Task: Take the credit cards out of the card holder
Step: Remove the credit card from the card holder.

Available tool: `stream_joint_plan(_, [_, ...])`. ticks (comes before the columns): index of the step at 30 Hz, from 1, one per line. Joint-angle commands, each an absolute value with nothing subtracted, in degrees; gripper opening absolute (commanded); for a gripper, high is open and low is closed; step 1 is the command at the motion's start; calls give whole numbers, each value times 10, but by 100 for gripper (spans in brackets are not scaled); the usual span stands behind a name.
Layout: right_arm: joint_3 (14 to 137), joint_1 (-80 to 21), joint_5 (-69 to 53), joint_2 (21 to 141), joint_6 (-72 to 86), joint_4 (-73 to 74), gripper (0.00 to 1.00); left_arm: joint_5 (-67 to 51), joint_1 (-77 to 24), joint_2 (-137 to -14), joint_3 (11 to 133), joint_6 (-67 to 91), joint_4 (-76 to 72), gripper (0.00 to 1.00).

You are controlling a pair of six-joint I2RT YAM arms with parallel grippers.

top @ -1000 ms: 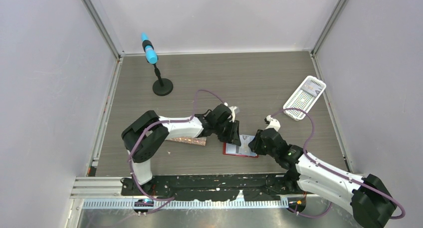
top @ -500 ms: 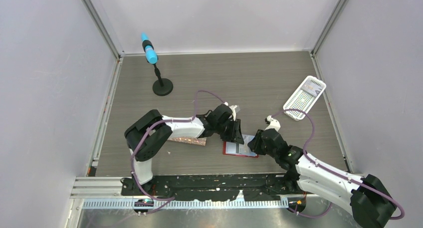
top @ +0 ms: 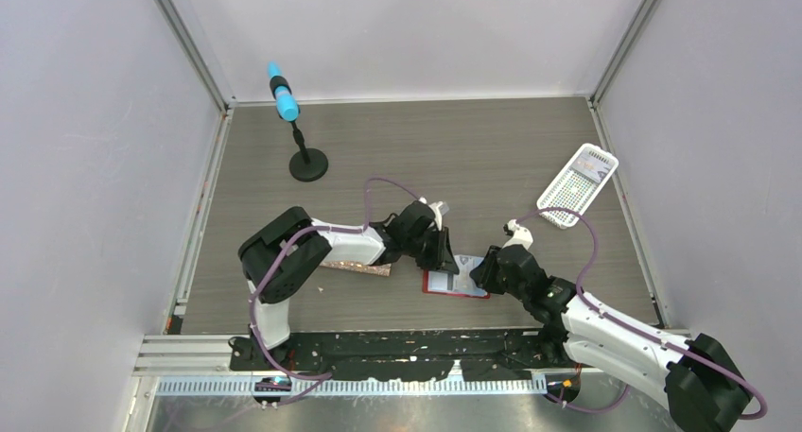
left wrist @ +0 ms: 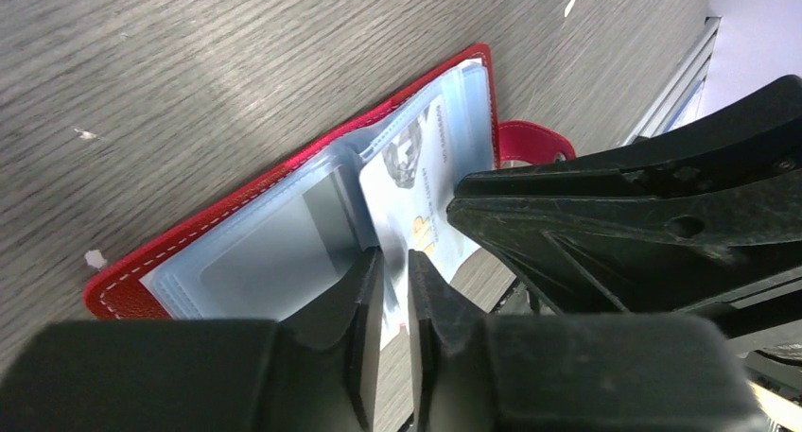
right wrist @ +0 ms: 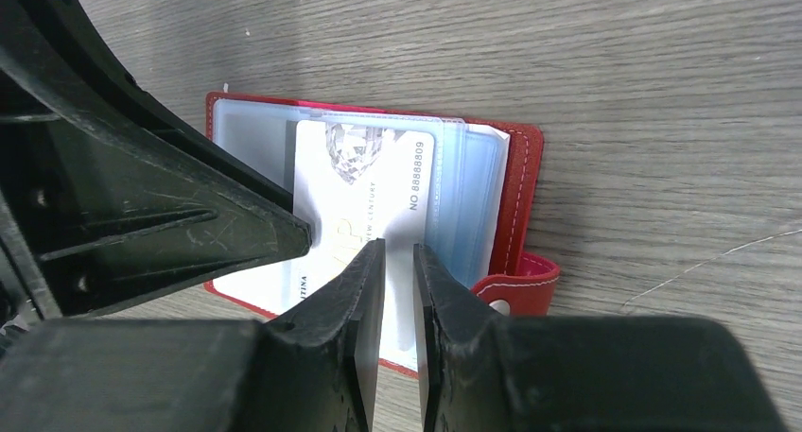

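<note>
Left wrist view: left fingers (left wrist: 359, 337), bottom centre, are drawn to a thin slot with the pale edge of a card (left wrist: 421, 181) running into it. I read this as a pinch on that card.
Right wrist view: right fingers (right wrist: 364, 309), bottom centre, stand nearly together with their tips over the card's face. Pressing or gripping, I cannot tell.
Holder (right wrist: 525, 196): lies open on the tabletop (right wrist: 615, 54), red cover down and blue pockets up. It is mid-frame in both wrist views and low centre in the top view, between the arms.
Step, as I judge it: sliding the card out of its pocket.
Doing it well: draw the card flat and slowly along the pocket's open side, not upward. Keep the pinch on the card alone, not the sleeve, and let the other fingers pin the holder so it does not ride along.
Hidden near: the right arm (left wrist: 643, 196) covers the holder's right side in the left wrist view, and the left arm (right wrist: 123, 196) covers its left side in the right wrist view. The fingers hide its near edge.
Unclear: whether the other pockets hold cards, and how many.
Far: a brownish strip lies partly under the left arm. The basket (top: 566, 203), upper right, holds something grey, too small to name.
</note>
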State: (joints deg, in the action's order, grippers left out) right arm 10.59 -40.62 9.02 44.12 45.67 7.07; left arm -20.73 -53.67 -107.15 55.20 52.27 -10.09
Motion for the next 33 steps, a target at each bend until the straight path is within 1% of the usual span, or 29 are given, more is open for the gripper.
stream_joint_plan(1, [96,-403,91,441,462,75,25,-231,-540,-1073,544,542,-168,12])
stream_joint_plan(3, [96,-403,92,442,463,75,25,-230,-540,-1069,540,543,-172,3])
stream_joint_plan(4, [96,-403,92,443,463,74,25,-230,-539,-1068,539,543,-172,0])
stream_joint_plan(18, [96,-394,91,444,458,74,25,-237,-515,-1037,497,545,-184,0])
stream_joint_plan(33, [122,-378,80,449,422,87,25,-224,-484,-975,445,511,-165,0])
